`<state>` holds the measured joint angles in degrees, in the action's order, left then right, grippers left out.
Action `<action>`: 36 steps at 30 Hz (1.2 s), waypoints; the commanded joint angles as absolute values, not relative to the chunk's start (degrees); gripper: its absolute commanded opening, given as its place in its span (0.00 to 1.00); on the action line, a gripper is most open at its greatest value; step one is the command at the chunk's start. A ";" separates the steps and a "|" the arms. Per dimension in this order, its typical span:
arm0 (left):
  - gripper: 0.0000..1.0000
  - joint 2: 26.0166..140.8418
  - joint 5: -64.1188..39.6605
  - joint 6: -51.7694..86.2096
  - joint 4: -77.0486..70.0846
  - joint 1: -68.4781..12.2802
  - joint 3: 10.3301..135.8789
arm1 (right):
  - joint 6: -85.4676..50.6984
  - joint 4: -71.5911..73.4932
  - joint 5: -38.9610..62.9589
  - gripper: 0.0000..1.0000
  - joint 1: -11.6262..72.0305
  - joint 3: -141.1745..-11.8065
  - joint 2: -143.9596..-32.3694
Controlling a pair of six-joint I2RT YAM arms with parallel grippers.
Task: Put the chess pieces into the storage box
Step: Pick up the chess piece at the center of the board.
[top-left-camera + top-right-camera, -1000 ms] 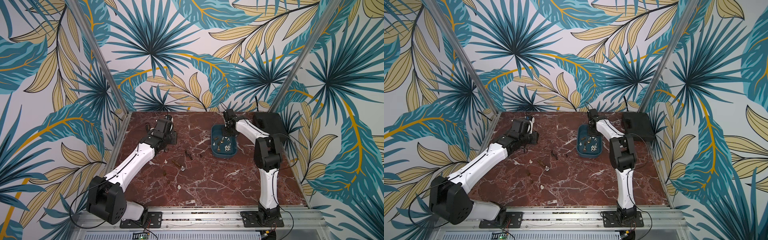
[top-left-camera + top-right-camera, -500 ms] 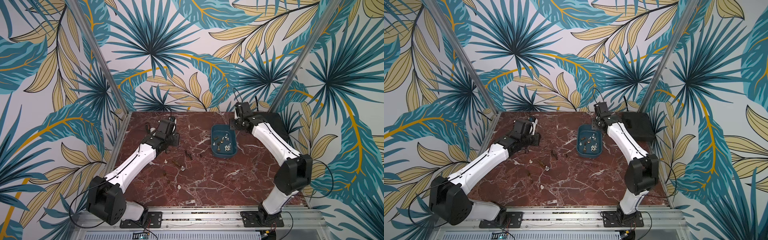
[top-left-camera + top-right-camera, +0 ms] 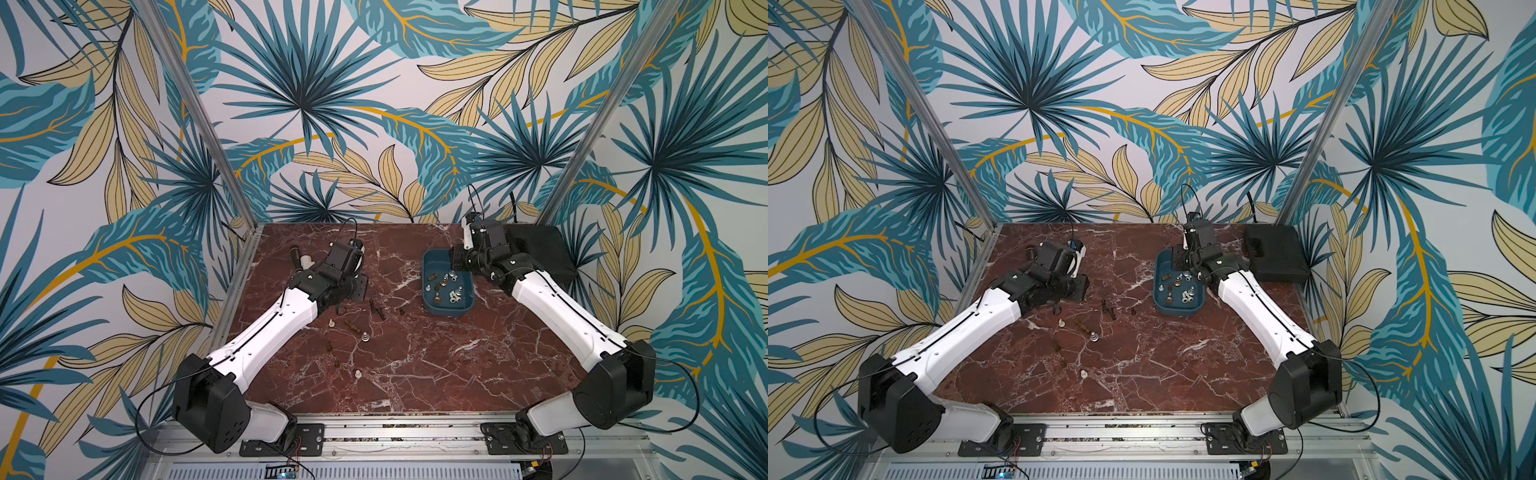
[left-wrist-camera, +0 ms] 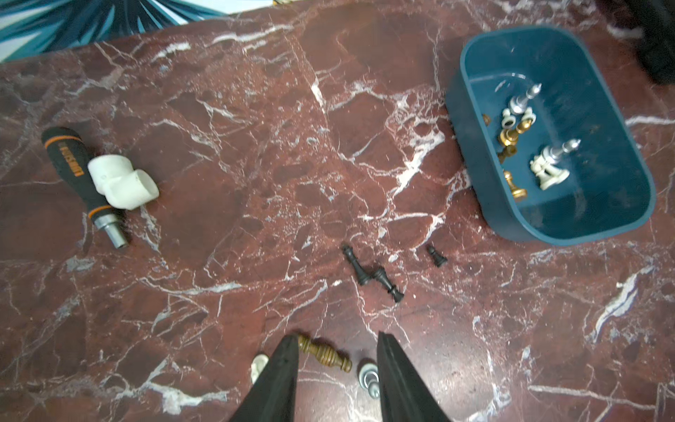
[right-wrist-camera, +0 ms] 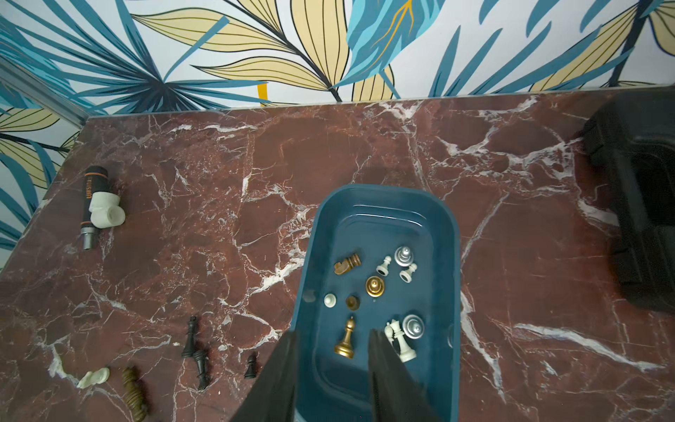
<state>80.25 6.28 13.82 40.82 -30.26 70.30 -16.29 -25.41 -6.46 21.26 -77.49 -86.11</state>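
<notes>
Now our left gripper hangs, jaws apart, over a brown chess piece lying near-left of the storage box, so we should pinch its middle squarely; our right gripper hovers spread and empty over the box.

The marble tabletop lies bare between the loose chess pieces and the storage box. A black case blocks the far right corner; a screwdriver handle and white pipe elbow, the far left.
</notes>
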 commanded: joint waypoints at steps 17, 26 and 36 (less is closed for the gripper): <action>0.40 89.52 4.13 18.59 46.47 -37.35 67.93 | -17.67 -23.73 -4.72 0.37 21.97 -75.94 -84.86; 0.40 94.61 2.02 18.45 41.59 -37.43 67.52 | -17.34 -26.18 -5.91 0.38 23.09 -79.24 -88.14; 0.40 101.86 6.06 19.07 38.94 -34.89 71.24 | -16.79 -28.05 -7.73 0.38 24.42 -81.69 -90.38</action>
<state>101.03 5.50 18.63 41.85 -36.27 68.55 -16.95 -26.28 -6.42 24.03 -80.29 -89.38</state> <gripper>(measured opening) 0.404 0.375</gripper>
